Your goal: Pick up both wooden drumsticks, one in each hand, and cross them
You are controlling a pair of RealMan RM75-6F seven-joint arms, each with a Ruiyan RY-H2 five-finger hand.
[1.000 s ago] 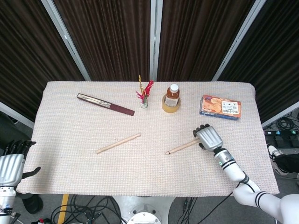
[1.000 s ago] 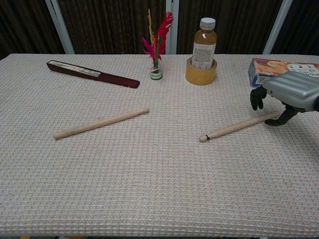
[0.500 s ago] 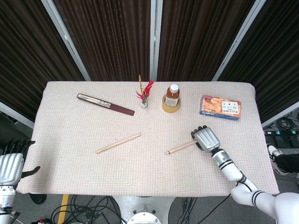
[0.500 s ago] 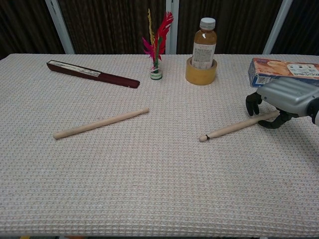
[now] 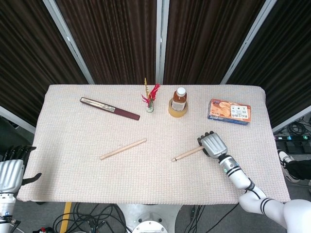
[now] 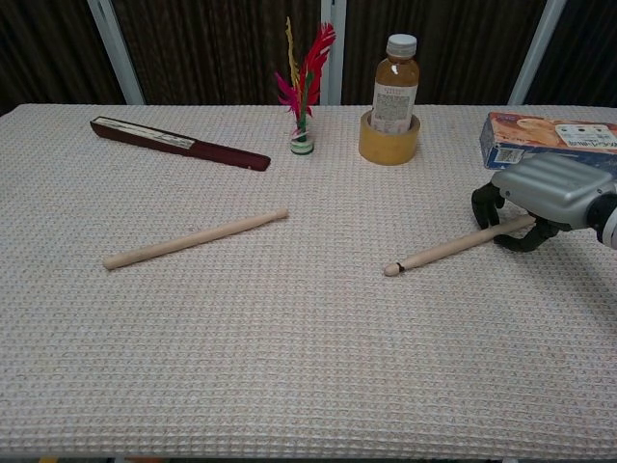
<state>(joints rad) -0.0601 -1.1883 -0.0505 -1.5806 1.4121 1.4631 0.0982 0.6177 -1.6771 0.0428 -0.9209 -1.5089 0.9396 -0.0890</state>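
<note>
I've got my right robot hand (image 6: 545,198) down over the butt end of the right drumstick (image 6: 453,247), fingers curled around it, but I cannot tell whether they grip; the stick lies flat on the tabletop (image 6: 289,357). The left drumstick (image 6: 193,239) lies well apart, untouched. My left robot hand (image 5: 12,170) hangs off the tabletop's edge, fingers apart, holding nothing.

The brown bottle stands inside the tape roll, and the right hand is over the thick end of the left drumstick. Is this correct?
Not quite. In the chest view the right hand is over the thick end of the right drumstick, not the left drumstick, which lies alone. The brown bottle does stand inside the tape roll.
</note>
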